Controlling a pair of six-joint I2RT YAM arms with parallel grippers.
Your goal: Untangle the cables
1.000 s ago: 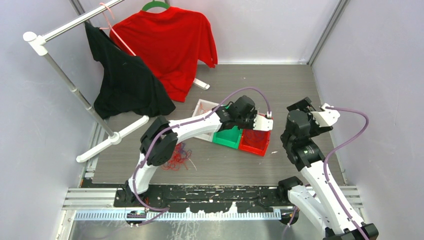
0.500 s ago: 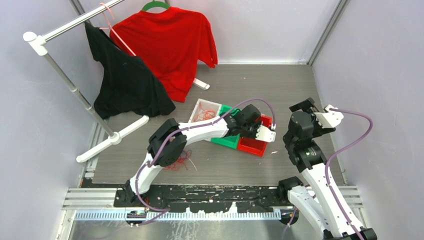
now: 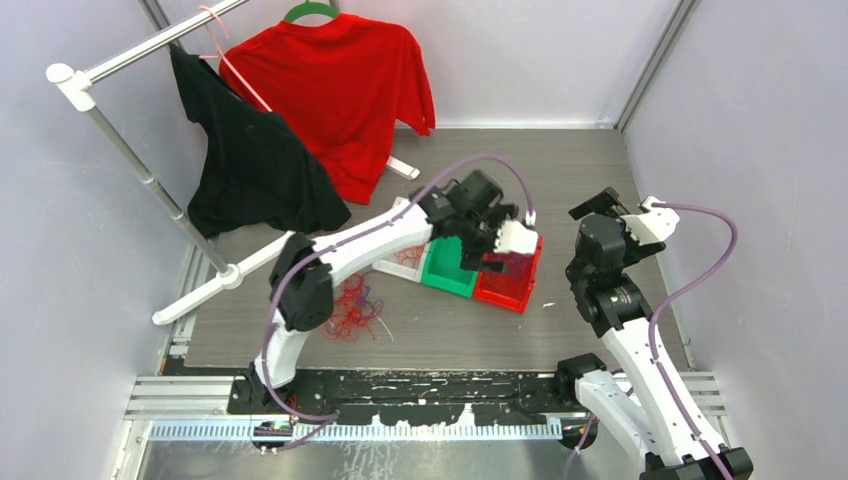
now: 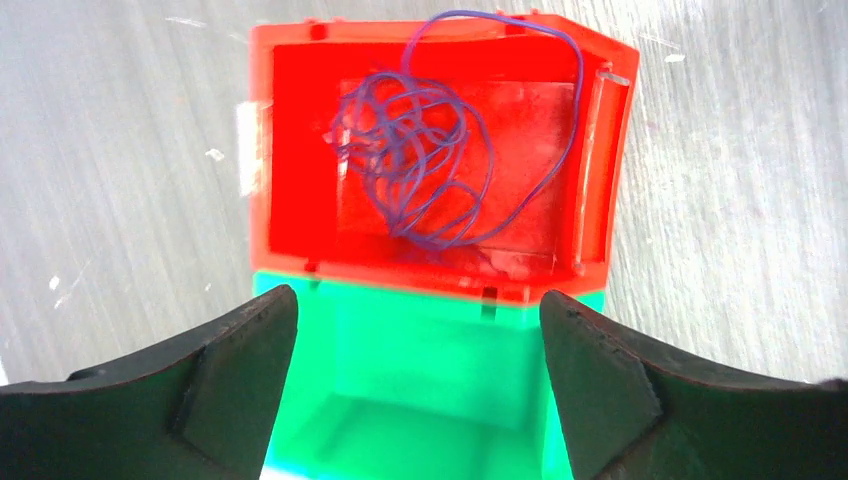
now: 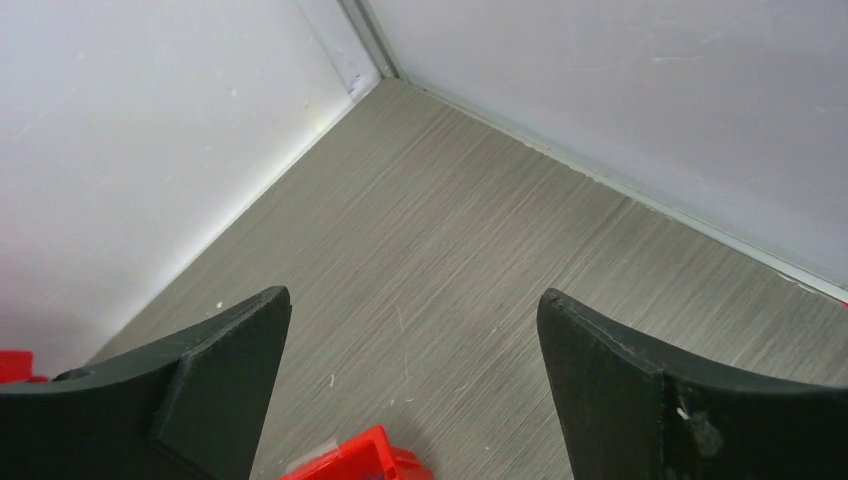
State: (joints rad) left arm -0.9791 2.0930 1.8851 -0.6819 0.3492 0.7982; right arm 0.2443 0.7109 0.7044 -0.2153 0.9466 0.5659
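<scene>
Lifted the left gripper (image 4: pixel 418 305) off the red bin (image 4: pixel 285 130) since a second ago and spread its jaws wide, gripping nothing. Just ahead of its fingertips, down inside that glossy square plastic bin: a loose clump of hair-thin purple cables (image 4: pixel 420 170), curly, no clear long axis, one big loop arching toward the far wall. Directly under the jaws, touching the red bin: a green bin (image 4: pixel 400 390) of the same moulded plastic. Well behind that gripper, by the arm's elbow: a red and purple tangle (image 3: pixel 352 312) on the streaky grey table (image 3: pixel 600 160). Holds the right gripper (image 5: pixel 413 300) wide apart too, empty, over bare tabletop. Beyond the left gripper: a clothes rail (image 3: pixel 130 160) with a red shirt (image 3: pixel 340 90) and a black shirt (image 3: pixel 250 160).
</scene>
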